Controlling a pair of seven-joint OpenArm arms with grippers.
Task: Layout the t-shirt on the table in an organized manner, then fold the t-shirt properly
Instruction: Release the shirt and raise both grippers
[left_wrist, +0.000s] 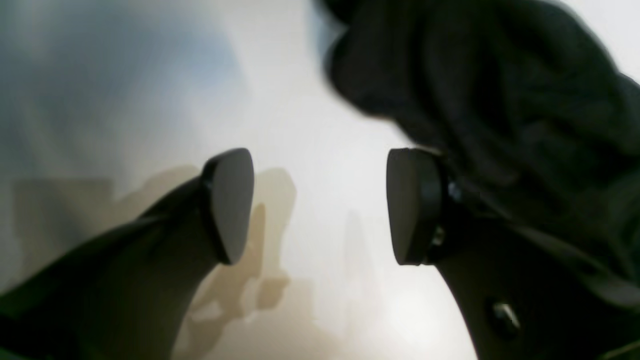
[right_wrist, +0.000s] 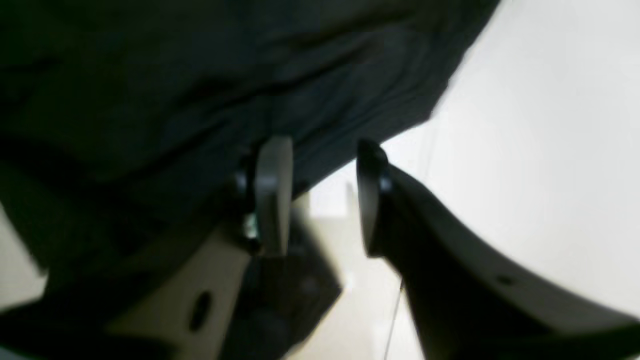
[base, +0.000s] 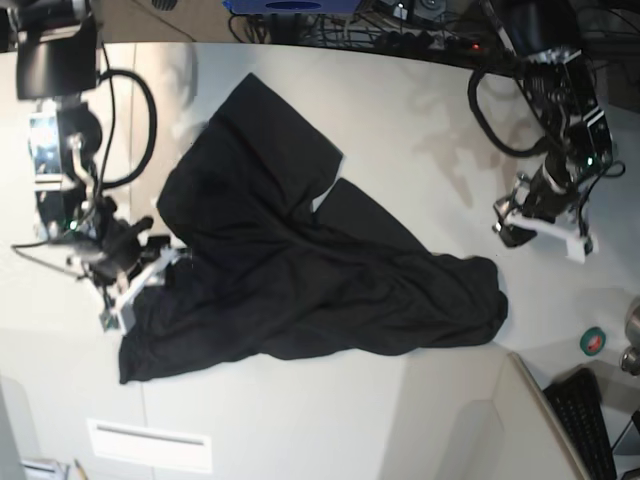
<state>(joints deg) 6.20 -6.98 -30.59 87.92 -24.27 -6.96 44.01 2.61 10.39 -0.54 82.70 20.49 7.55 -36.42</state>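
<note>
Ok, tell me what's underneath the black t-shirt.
Only table shows around the edges of the t-shirt and through a small gap between its folds. Whatever lies beneath the cloth itself is covered and can't be seen.

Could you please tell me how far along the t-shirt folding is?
Done: the black t-shirt is on the table, nothing more that I can see. In hand: nothing gripped; the left gripper and right gripper both stand open. Left: apparently both the layout and the folding, since the cloth lies wrinkled and bunched, without a neat outline.
</note>
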